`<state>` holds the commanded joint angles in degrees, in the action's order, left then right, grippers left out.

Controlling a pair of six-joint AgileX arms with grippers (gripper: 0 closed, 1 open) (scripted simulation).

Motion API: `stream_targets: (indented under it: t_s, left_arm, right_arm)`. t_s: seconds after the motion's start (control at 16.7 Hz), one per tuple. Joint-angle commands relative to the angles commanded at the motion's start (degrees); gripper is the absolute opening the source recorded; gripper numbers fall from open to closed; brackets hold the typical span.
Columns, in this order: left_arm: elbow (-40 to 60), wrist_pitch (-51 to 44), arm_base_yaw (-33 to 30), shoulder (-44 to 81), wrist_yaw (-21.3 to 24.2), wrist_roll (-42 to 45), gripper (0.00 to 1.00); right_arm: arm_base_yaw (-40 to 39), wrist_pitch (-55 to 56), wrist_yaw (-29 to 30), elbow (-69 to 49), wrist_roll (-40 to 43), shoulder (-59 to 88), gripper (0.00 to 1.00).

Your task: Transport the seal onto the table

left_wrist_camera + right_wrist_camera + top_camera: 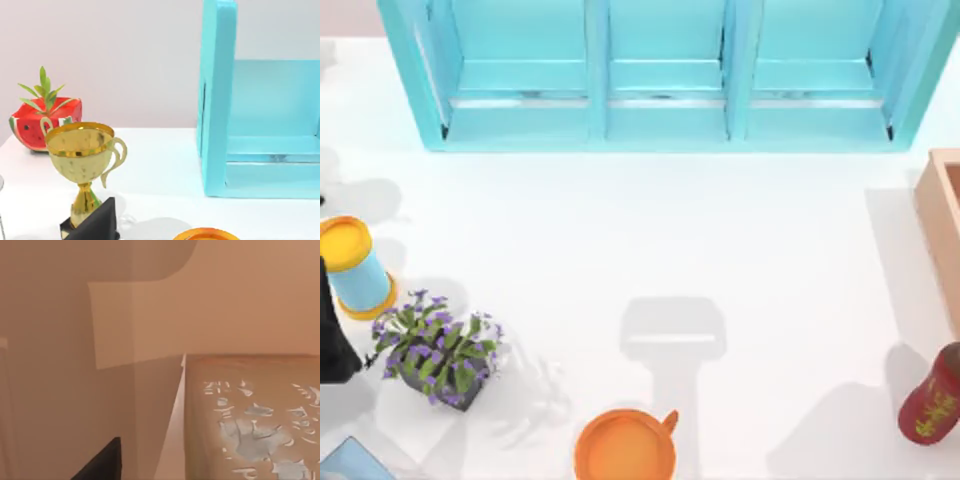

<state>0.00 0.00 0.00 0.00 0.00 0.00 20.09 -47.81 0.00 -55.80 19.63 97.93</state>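
1. The white table takes nearly the whole top view; a grey shadow of an arm lies on it a little toward 5 o'clock from its centre.
2. The turquoise shelf cabinet stands along the 12 o'clock edge, with three open compartments. The left wrist view shows its side wall.
3. The light-wood box sits at the 3 o'clock edge, cut by the frame. In the right wrist view its pale inner walls are very close to the camera.
4. The seal, a tan-brown block with pale marks on its face, stands inside this box, close to one wall, with a narrow gap between.
5. The dark red bottle with yellow characters is at 4 o'clock, near the box.
6. The orange cup is at 6 o'clock.
7. The potted plant with purple flowers is at 8 o'clock, and the blue cylinder with yellow ends lies at 9 o'clock.
8. The gold trophy and the watermelon planter appear in the left wrist view.
9. The left arm is at the 9 o'clock edge; whether its fingers are open I cannot tell.
10. A dark finger of the right gripper is beside the seal; its opening I cannot tell.
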Motion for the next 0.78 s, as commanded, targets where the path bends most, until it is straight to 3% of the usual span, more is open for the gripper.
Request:
stream_targets:
  t_s: [0.66,0.78]
  left_arm:
    - [0.0,0.0,0.0,0.0,0.0,0.0,1.0]
    - [0.0,0.0,0.0,0.0,0.0,0.0,1.0]
  right_arm:
    - [0.0,0.0,0.0,0.0,0.0,0.0,0.02]
    - [0.0,0.0,0.0,0.0,0.0,0.0,0.0]
